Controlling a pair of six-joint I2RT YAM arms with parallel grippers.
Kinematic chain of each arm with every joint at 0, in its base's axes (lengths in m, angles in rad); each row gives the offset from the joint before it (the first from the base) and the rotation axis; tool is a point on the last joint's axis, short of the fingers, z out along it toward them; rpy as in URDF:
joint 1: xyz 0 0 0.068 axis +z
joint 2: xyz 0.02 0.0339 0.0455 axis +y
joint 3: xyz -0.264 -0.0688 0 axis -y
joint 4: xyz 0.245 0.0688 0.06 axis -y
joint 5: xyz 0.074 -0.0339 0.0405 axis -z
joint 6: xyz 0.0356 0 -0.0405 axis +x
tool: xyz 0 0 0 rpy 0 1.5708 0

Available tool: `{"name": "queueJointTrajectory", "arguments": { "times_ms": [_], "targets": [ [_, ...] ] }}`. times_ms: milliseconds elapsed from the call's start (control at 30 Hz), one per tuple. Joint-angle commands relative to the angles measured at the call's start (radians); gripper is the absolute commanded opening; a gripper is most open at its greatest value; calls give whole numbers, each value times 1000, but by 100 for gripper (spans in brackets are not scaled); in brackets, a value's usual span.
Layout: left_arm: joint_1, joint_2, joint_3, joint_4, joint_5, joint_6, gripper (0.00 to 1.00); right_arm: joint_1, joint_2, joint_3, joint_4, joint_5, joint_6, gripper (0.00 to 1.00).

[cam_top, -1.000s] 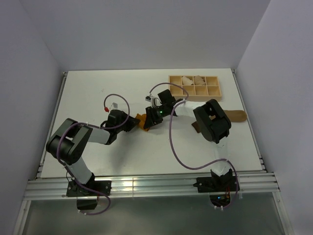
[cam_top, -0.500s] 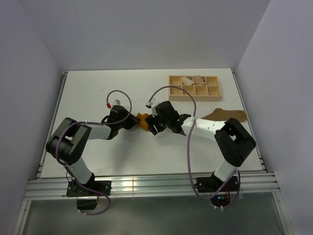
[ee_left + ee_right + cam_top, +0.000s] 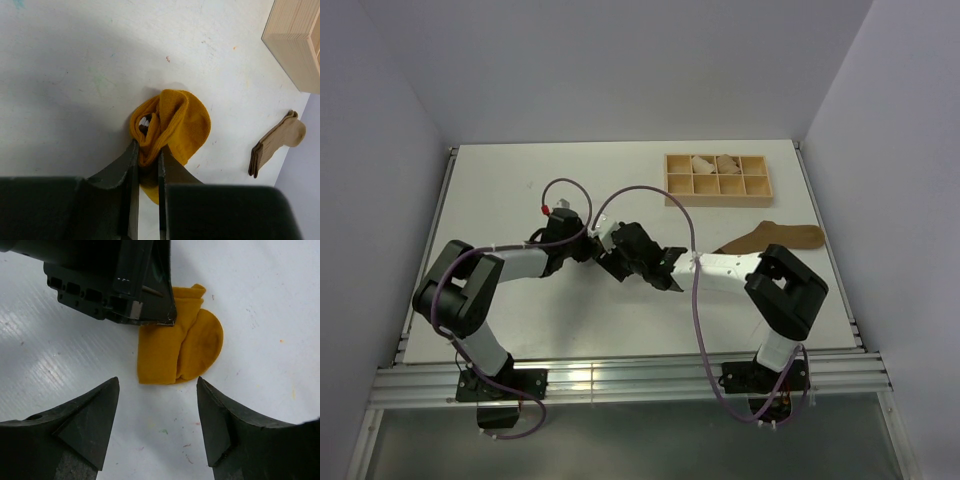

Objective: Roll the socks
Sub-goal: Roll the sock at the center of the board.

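The mustard-orange sock (image 3: 177,117) lies bunched and partly rolled on the white table. My left gripper (image 3: 146,152) is shut on its near fold. The right wrist view shows the same sock (image 3: 180,347) folded, with the left gripper's black body (image 3: 115,280) over its top edge. My right gripper (image 3: 158,381) stands open just short of the sock, touching nothing. In the top view the two grippers meet at mid-table, left (image 3: 586,246) and right (image 3: 612,258), and hide this sock. The tan-brown sock (image 3: 775,238) lies flat at the right, also seen as the tan-brown sock (image 3: 277,142).
A wooden compartment tray (image 3: 718,190) sits at the back right with pale rolled bundles in its rear cells; its corner (image 3: 295,40) shows in the left wrist view. The right arm (image 3: 720,268) stretches low across the table. A cable (image 3: 695,300) loops near it.
My right gripper has opened and let go of the mustard sock, and it has risen slightly. The left gripper keeps its hold and has stayed in place.
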Motion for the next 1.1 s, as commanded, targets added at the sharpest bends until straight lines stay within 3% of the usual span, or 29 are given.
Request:
{"name": "queueJointTrajectory", "arguments": {
  "times_ms": [0, 867, 1067],
  "targets": [
    [0, -26, 26, -89, 12, 39, 0, 27, 30, 49, 64, 89, -69, 70],
    [2, -36, 50, -124, 48, 30, 0, 91, 195, 46, 176, 159, -109, 60],
    [0, -30, 52, -119, 65, 21, 0, 96, 218, 36, 182, 182, -100, 48]
  ]
}}
